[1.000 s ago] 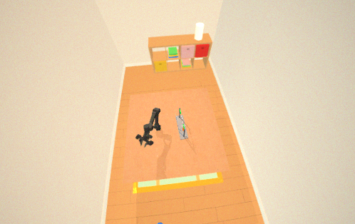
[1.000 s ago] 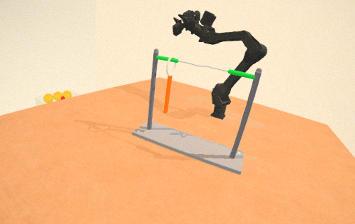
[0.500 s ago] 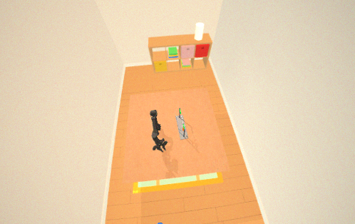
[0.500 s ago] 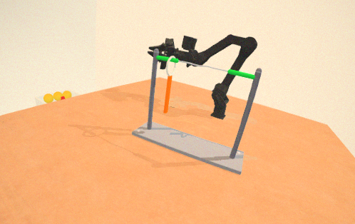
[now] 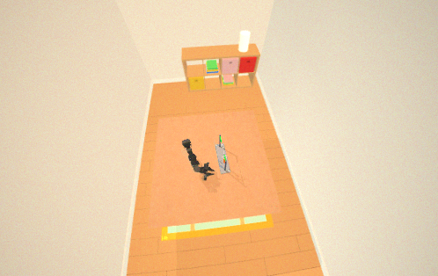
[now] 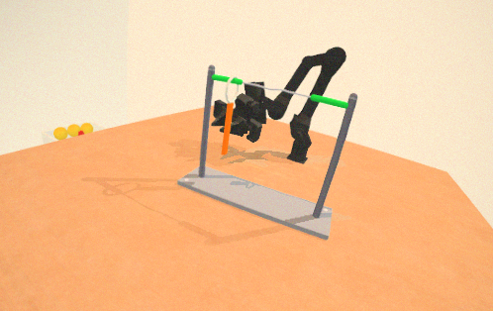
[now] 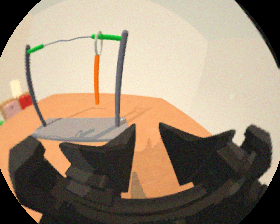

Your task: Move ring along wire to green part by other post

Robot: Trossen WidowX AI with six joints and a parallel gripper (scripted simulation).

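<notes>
The pale ring (image 6: 226,90) (image 7: 95,46) hangs around the green part (image 6: 220,78) (image 7: 112,37) next to one post (image 6: 207,124) (image 7: 121,82). Its orange handle (image 6: 227,130) (image 7: 97,80) points straight down. The thin grey wire (image 6: 277,89) (image 7: 66,40) leads to the other green part (image 6: 329,101) (image 7: 36,49) beside the other post (image 6: 336,158) (image 7: 35,90). My gripper (image 5: 214,171) (image 7: 147,125) is partly open and empty. It stands apart from the handle, on the arm's side of the wire; in the exterior view it appears behind the handle, its fingertips partly hidden.
Both posts stand on a grey base plate (image 6: 257,198) (image 7: 66,131). The black arm (image 5: 193,158) (image 6: 292,81) is behind the wire in the exterior view. A shelf (image 5: 215,53) stands at the far wall, and a yellow frame (image 5: 220,232) lies beyond the mat's near edge in the top view.
</notes>
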